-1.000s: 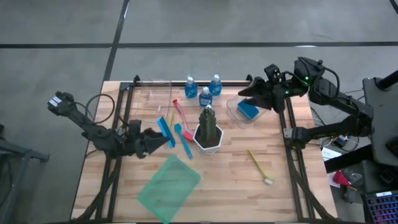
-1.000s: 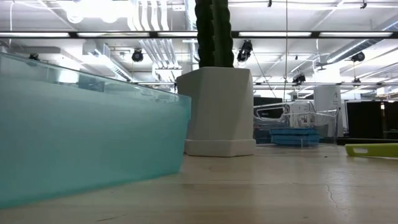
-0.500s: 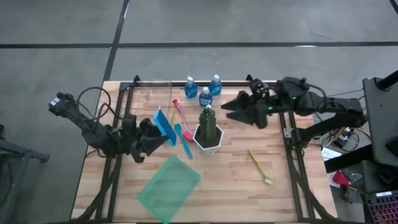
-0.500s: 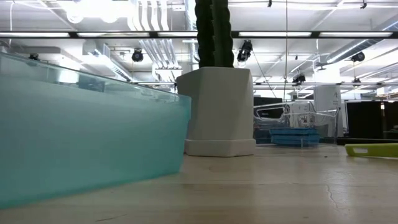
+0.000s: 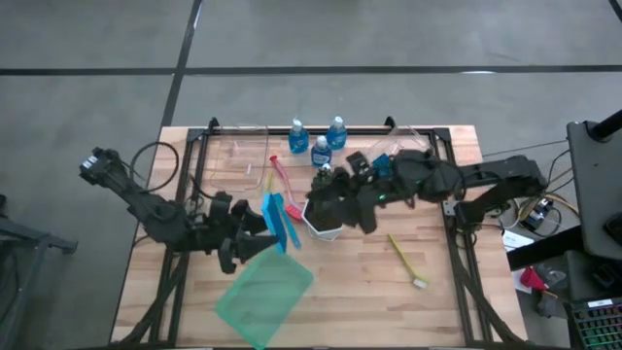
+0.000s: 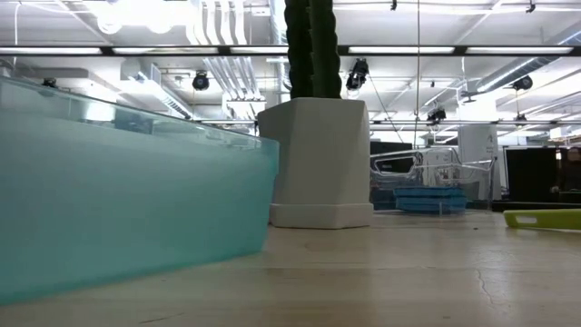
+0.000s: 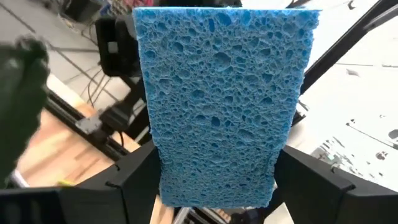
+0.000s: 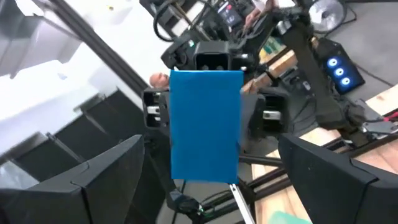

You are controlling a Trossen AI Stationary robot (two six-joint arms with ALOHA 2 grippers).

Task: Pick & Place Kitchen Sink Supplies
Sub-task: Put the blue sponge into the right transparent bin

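Left claw is clamped on a blue sponge, lifted over the desk beside the brushes; right claw, fingers apart and empty, reaches in by the cactus pot. We judge they could collide. Left wrist: sponge upright between the fingers. Right wrist: sponge ahead, apart.

Blue porous sponge, dk green cactus, white pot.
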